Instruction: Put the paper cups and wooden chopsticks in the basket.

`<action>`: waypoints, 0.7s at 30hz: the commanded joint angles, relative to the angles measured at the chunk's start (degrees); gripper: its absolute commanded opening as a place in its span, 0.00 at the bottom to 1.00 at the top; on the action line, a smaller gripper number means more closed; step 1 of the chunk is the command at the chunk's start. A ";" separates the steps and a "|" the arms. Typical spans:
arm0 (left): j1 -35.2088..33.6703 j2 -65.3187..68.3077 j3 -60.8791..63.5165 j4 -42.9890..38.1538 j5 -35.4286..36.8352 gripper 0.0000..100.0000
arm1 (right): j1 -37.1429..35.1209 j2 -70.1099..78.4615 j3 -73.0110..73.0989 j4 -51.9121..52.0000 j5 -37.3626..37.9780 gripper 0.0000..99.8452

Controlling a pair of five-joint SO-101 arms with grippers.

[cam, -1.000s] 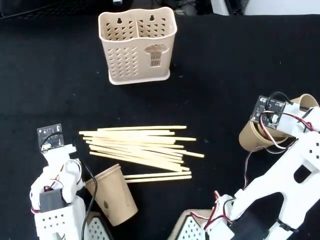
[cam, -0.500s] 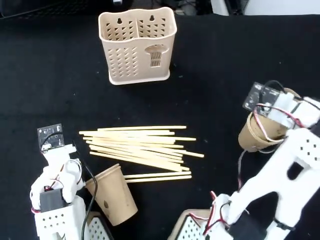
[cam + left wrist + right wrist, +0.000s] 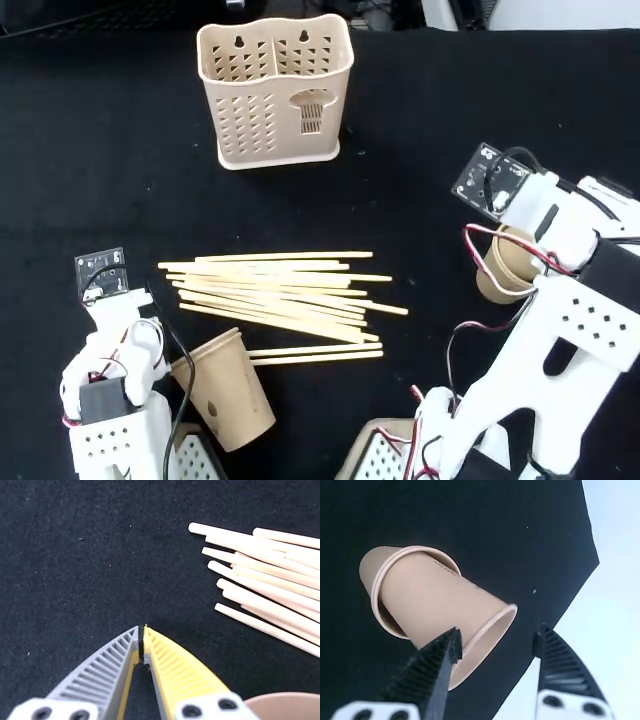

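Observation:
Two nested brown paper cups (image 3: 427, 597) lie on their side on the black cloth near the table's right edge, partly covered by the right arm (image 3: 560, 240) in the high view, where their mouth (image 3: 503, 268) shows. My right gripper (image 3: 497, 637) is open just above them, the inner cup's rim reaching between its fingers. A third paper cup (image 3: 228, 392) lies at the front left. Several wooden chopsticks (image 3: 285, 296) lie in a loose pile mid-table; their ends (image 3: 250, 575) are close to my shut left gripper (image 3: 141, 628), which holds nothing. The beige basket (image 3: 275, 95) stands at the back.
The basket has two compartments and perforated walls. The cloth's right edge (image 3: 580, 595) runs close beside the nested cups, with a pale surface beyond it. Open black cloth lies between the chopsticks and the basket.
The right arm has swung left and toward the back over the nested cups, which stay roughly in place. The left arm, chopsticks and front cup have not moved.

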 commanded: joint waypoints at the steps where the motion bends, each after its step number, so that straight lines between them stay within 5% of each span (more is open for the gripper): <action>1: -0.22 0.26 0.84 -0.62 0.44 0.03 | -0.44 -1.71 -0.22 -2.81 -6.15 0.25; 5: -0.22 0.26 0.84 -0.62 0.44 0.03 | -0.53 -1.80 -0.40 -5.36 -13.63 0.23; 10: -0.22 0.26 0.84 -0.62 0.44 0.03 | -0.88 -1.80 -3.74 -6.33 -21.63 0.01; 21: -0.22 0.26 0.84 -0.62 0.44 0.03 | -0.53 -1.54 -0.31 -6.24 -24.35 0.01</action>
